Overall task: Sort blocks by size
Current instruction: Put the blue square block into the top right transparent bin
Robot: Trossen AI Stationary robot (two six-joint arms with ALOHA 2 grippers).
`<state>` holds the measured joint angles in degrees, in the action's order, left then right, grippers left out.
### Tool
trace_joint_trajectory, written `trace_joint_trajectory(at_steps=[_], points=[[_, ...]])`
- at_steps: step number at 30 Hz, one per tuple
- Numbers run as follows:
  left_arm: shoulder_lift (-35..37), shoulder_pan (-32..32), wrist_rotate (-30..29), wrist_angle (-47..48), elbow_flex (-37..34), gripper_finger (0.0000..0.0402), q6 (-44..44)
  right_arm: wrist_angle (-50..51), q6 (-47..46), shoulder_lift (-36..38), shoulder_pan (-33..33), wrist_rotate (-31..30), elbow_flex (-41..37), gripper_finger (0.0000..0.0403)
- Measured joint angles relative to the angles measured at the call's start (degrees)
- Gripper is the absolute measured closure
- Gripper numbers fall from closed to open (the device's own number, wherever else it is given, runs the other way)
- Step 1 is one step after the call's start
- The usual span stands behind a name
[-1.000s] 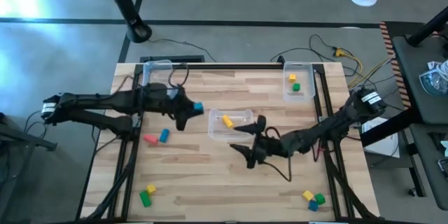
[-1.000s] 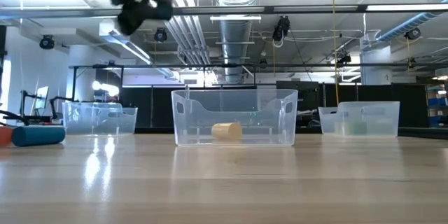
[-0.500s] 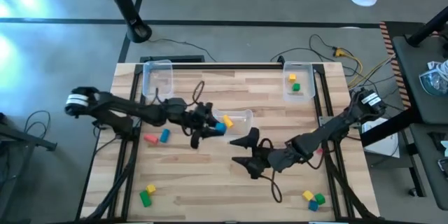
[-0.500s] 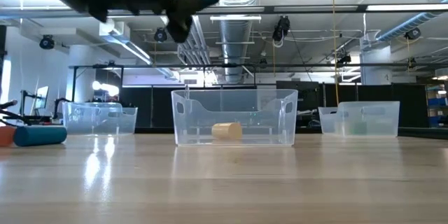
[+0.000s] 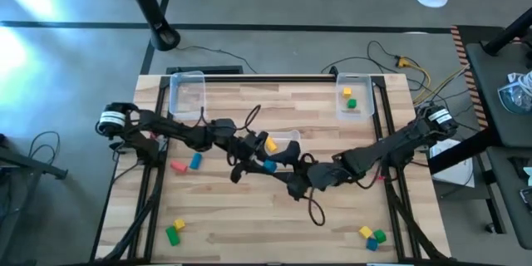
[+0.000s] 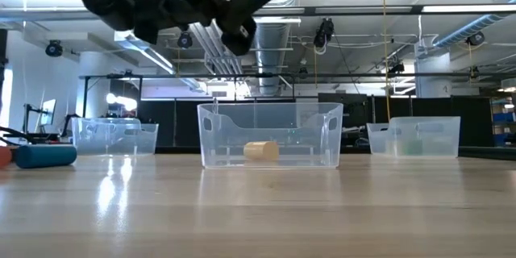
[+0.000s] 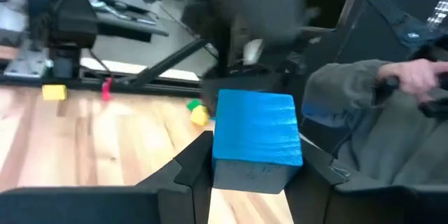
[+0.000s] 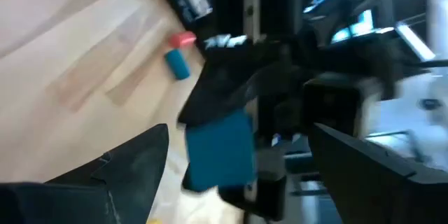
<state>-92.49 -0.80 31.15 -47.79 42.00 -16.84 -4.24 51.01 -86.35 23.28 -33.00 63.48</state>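
Note:
My left gripper is shut on a blue block, holding it above the table just in front of the centre clear bin. A yellow block lies in that bin. My right gripper stands open right beside the blue block, facing it from the table's right, its fingers wide apart and touching nothing. Other blocks lie loose on the table: a pink one next to a blue one at the left. My left gripper pinches the blue block by two opposite sides between its two fingers. The fingers reach in from the table's left, roughly level. The block sits square between them, lifted clear of the table.
A clear bin stands at the far left. Another clear bin at the far right holds a yellow and a green block. Yellow and green blocks lie near left; yellow, green and blue blocks near right. A person's sleeve shows beyond the table.
My left gripper has carried the blue block toward the table's right and near edge, from left of the centre bin to just in front of it, the block staying lifted. My right gripper has stayed open close by and now faces the block.

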Motion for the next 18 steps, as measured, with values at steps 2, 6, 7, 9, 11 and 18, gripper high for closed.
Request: trace_joint_trajectory(at_steps=[2, 6, 7, 9, 11, 18], points=[[0.70, -0.35, -0.09, -0.33, -0.48, 0.0286, 0.32, 0.10, -0.03, 0.00, -0.80, 0.46, -0.33, 0.0081], [1.47, -0.83, -0.10, -0.34, -1.48, 0.0286, 0.32, -0.41, -0.03, 0.00, -1.92, 1.57, -0.90, 0.0111], [1.46, -0.83, -0.10, -0.17, -1.53, 0.0286, 0.31, -0.68, -0.27, 0.00, -2.11, 2.98, -0.90, 0.0120], [1.12, -0.81, -0.08, -0.37, -1.53, 0.0286, 0.45, -1.15, -0.43, 0.00, -2.58, 4.75, -0.90, 0.0138], [0.89, -0.81, -0.06, -0.28, -1.53, 0.0286, 0.88, -1.15, -0.44, 0.00, -3.26, 5.16, -0.90, 0.0155], [0.37, -0.81, -0.21, -0.54, -1.42, 0.0286, 1.36, -0.76, -0.73, 0.00, -4.71, 8.00, -0.90, 0.0191]])
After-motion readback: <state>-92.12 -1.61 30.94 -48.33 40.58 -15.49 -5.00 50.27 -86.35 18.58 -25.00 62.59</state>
